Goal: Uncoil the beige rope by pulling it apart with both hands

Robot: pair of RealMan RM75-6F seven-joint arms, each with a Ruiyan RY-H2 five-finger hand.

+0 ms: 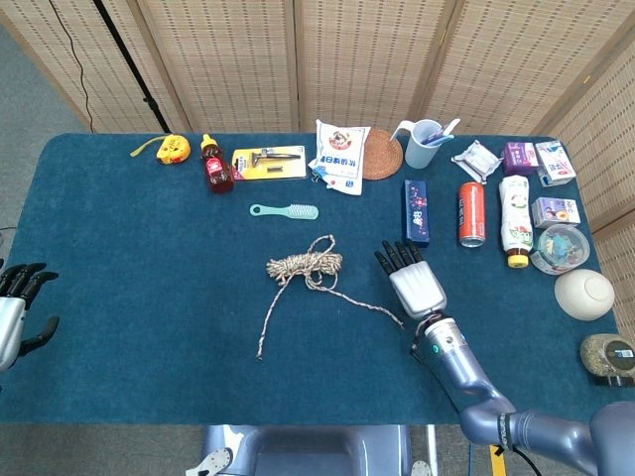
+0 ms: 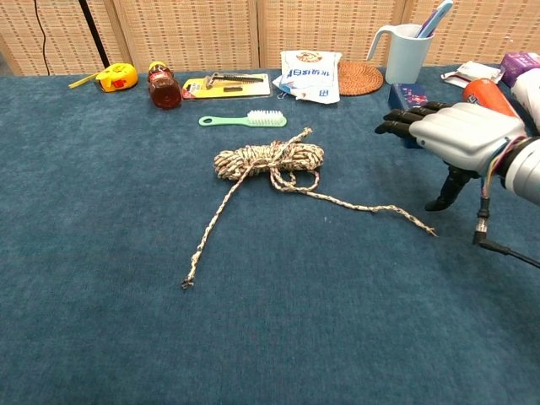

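1. The left hand (image 1: 18, 315) sits at the far left edge of the table (image 1: 119, 258) in the head view, fingers spread and holding nothing, well apart from everything; the chest view does not show it

2. The beige rope (image 1: 306, 266) lies near the middle of the table, just this side of the green brush (image 1: 285, 210). Its bundle is still wound, with a small loop poking up at the back. One loose tail runs down and left toward the robot; the other runs out to the right, ending near the right hand

3. The right hand (image 1: 412, 283) hovers to the right of the bundle, fingers extended and apart, gripping nothing. The right tail's frayed end (image 2: 426, 229) lies just beside it, below and to its left in the chest view, not touching

4. My reading: the rope's long axis now runs roughly left to right, the right hand is far nearer, and the left must travel about a third of the table to reach the other tail
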